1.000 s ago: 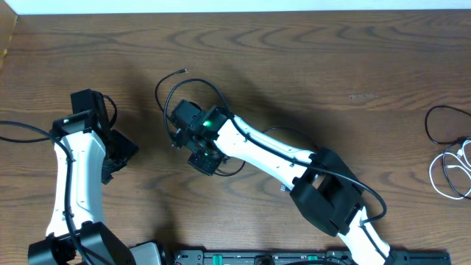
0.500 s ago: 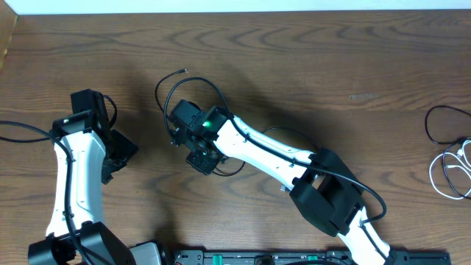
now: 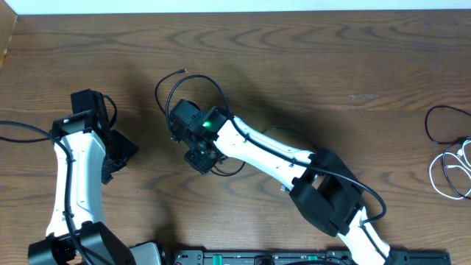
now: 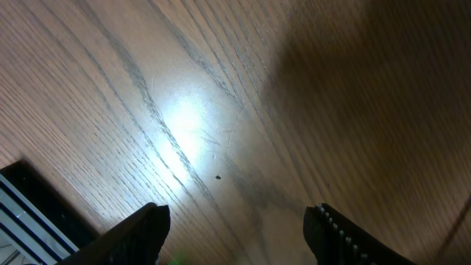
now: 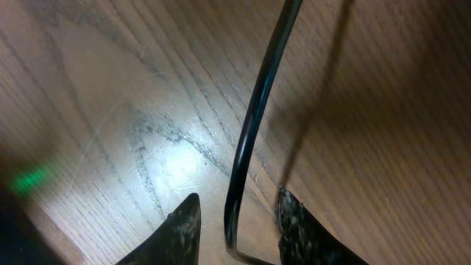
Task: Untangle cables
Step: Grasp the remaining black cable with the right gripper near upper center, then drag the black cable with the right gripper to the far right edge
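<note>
A thin black cable [image 3: 163, 87] lies in loose loops on the wooden table left of centre, its plug end at the top. My right gripper [image 3: 200, 160] points down over the lower part of these loops. In the right wrist view the black cable [image 5: 254, 125] runs between the right gripper's [image 5: 239, 202] fingers, which stand close together with a small gap on each side of it. My left gripper [image 3: 118, 154] is open over bare wood, as the left wrist view [image 4: 237, 215] shows. Another black cable [image 3: 440, 118] and a white cable [image 3: 450, 175] lie at the far right edge.
The table's far edge runs along the top of the overhead view. The arms' bases and a black rail [image 3: 294, 258] sit along the front edge. A dark strip [image 4: 33, 202] shows at the lower left of the left wrist view.
My right gripper has stayed nearly still over the black cable. The left arm has not moved.
</note>
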`<state>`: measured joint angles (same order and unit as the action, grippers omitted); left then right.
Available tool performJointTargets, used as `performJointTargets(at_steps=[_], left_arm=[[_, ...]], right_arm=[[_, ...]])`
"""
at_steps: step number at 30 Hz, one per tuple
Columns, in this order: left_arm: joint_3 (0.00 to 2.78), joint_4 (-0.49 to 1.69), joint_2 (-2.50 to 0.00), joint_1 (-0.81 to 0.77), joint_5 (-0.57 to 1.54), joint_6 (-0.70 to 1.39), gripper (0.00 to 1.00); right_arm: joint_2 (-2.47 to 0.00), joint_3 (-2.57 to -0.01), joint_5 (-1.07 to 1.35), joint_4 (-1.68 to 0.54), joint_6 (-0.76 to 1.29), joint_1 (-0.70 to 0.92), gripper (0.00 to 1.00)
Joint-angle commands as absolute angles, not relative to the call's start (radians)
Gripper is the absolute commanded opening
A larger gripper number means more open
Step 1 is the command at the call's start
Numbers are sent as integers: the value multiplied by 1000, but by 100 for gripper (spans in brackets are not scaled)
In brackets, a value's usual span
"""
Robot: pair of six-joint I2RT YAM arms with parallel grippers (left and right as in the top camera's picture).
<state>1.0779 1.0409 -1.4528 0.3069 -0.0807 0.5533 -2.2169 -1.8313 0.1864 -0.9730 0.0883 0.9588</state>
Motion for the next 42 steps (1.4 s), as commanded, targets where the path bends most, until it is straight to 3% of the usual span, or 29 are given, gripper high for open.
performJointTargets(at_steps=[1,6,8,9,28,35,42], left_arm=[[1082,1046,-1444,311,-86,555,64],[1082,1046,-1444,311,-86,555,64],[1082,1046,-1444,311,-86,555,64],[1082,1046,-1444,311,-86,555,64],[1082,1046,-1444,311,-86,555,64],[1082,1046,-1444,311,-86,555,64],[1082,1046,-1444,311,-86,555,64]], right_arm=[[-2228,-1823,187,-971,101,964,30],[-2228,-1823,186,-971,101,964,29],[-2228,-1823,186,-971,102,964,17],[-2228,-1823,186,-972,104,964,1],[-2221,-1840,149,-988,112,952,1],[-2085,-2009,69,-1065,96,867,1],[-2014,-2017,69,-1065,96,823,1]])
